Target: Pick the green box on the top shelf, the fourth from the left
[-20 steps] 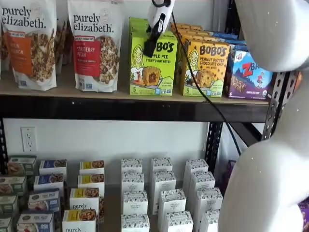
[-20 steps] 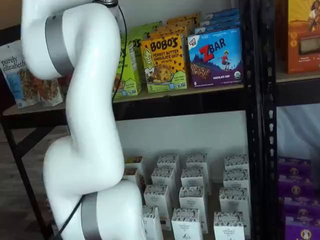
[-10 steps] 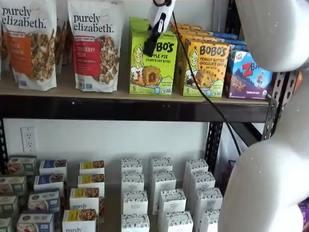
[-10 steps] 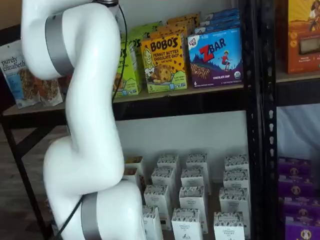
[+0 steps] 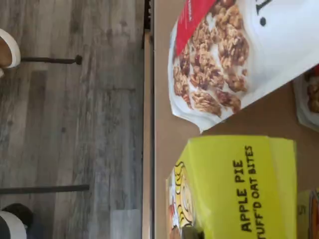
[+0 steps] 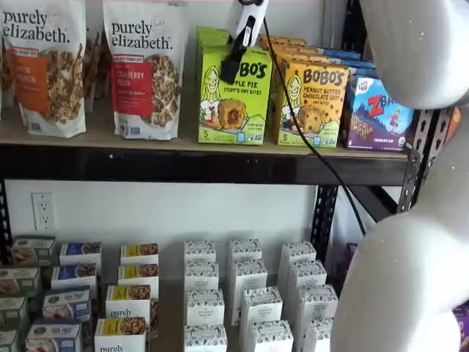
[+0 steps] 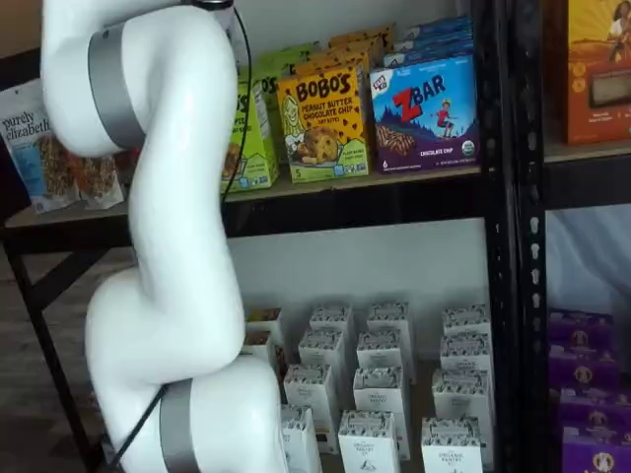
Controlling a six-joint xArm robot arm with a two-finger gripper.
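Black steel shelving holds the top shelf (image 6: 183,150), where the green box (image 6: 233,103) stands beside the yellow Bobo's box (image 6: 314,104). Closed on its upper edge, the end effector (image 6: 231,70) grips it; lifting out remains.

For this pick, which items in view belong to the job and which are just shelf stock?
Belongs to the job:
- green box, Bobo's Apple Pie
- top shelf it stands on
- claw, shut on the green box's front top edge

Just stock:
- cranberry pecan granola bag
- peanut butter Bobo's box
- ZBar box
- white cartons on the lower shelf
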